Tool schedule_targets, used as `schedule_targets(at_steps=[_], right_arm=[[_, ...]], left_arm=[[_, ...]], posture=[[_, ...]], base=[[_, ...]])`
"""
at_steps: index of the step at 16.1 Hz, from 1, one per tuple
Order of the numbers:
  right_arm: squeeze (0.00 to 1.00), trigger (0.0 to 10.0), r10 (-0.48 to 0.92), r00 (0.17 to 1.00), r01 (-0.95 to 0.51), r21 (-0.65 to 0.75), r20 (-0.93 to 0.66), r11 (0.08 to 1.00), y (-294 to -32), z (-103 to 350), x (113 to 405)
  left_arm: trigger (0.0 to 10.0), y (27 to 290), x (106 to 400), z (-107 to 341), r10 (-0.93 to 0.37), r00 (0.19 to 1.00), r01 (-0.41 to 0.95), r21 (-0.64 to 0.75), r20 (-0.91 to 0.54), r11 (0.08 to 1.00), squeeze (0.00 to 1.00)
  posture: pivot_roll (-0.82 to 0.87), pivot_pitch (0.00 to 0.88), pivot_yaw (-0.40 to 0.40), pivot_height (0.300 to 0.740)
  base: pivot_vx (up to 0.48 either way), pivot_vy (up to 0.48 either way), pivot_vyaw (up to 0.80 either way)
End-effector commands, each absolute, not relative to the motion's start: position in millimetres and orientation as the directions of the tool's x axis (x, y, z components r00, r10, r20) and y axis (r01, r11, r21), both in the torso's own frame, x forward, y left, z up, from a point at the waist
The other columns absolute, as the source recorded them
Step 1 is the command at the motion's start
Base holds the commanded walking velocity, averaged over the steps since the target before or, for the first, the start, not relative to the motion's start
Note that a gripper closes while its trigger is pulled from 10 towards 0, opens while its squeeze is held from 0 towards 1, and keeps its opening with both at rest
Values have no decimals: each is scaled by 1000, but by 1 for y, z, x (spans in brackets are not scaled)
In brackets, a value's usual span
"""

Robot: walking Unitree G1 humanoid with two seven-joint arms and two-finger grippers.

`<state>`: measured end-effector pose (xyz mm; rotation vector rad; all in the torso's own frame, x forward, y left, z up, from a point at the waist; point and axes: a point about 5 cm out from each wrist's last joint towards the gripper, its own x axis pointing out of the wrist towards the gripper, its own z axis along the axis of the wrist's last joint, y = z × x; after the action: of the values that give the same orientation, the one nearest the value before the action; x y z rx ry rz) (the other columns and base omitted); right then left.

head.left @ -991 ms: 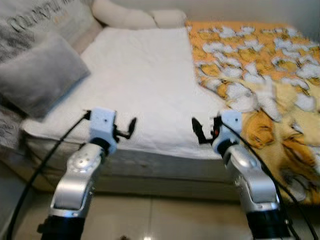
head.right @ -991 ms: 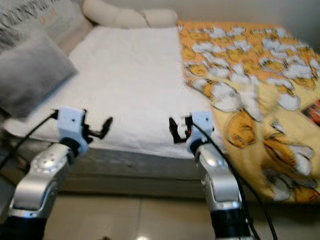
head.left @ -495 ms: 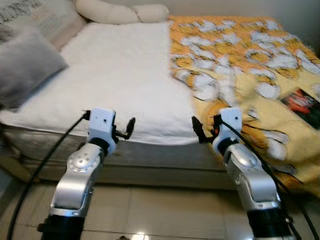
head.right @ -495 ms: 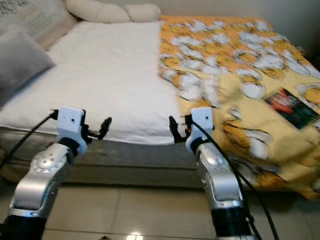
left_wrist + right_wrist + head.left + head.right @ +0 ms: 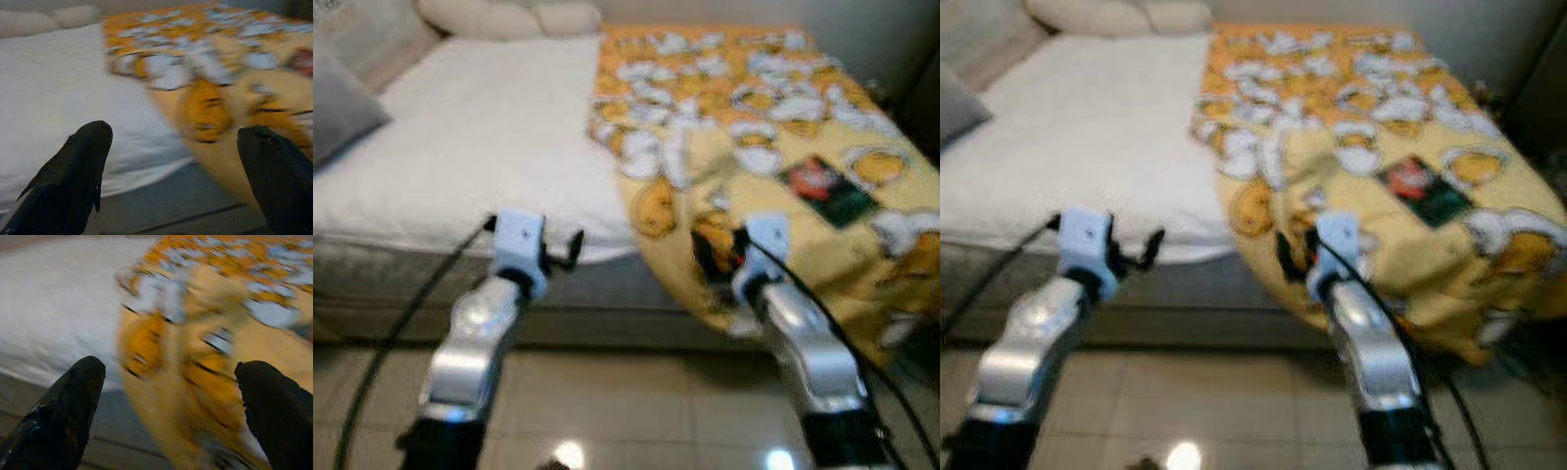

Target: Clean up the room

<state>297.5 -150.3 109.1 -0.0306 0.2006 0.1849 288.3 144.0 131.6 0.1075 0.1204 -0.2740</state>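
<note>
Blurred view of a bed [image 5: 460, 147] seen from its foot, above a tiled floor [image 5: 636, 411]. A white sheet [image 5: 480, 127] covers the bed's left part; a yellow-orange blanket [image 5: 754, 127] with white figures covers its right part and hangs over the near edge. A dark rectangular object with red markings, possibly a book [image 5: 827, 188], lies flat on the blanket toward the right. Cream pillows [image 5: 509, 18] sit at the far end, and a grey cushion [image 5: 337, 103] lies at the left edge. The left gripper [image 5: 570, 250] is raised before the near edge of the white sheet, its jaws spread apart and holding nothing. The right gripper [image 5: 705, 257] is raised before the hanging fold of the blanket, its jaws likewise spread and holding nothing, as the wrist views confirm.
</note>
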Motion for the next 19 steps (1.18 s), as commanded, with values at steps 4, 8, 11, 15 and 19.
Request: schedule_targets(at_steps=[4,8,11,15,19], right_arm=[[0,10000,190,966,-194,-6,-177,981,-144,115,300],[0,10000,194,964,-197,1,-184,980,-141,114,301],[0,10000,199,962,-203,-3,-188,979,-140,113,301],[0,10000,196,963,-200,-5,-186,980,-140,114,301],[0,10000,201,960,-205,1,-194,979,-137,112,299]], left_arm=[[10000,150,290,135,-255,958,270,115,-130,956,1000],[10000,148,295,141,-272,955,288,138,-121,948,1000],[10000,145,297,142,-278,953,293,138,-118,946,1000],[10000,144,297,142,-280,953,294,138,-115,946,1000],[10000,146,301,145,-223,970,233,120,-95,965,996]], posture=[[45,0,36,740],[62,0,-8,740],[52,0,-11,740],[51,0,-12,740],[51,0,-20,740]], base=[[0,-480,0],[0,-472,0],[0,-467,0],[0,-451,0],[0,0,0]])
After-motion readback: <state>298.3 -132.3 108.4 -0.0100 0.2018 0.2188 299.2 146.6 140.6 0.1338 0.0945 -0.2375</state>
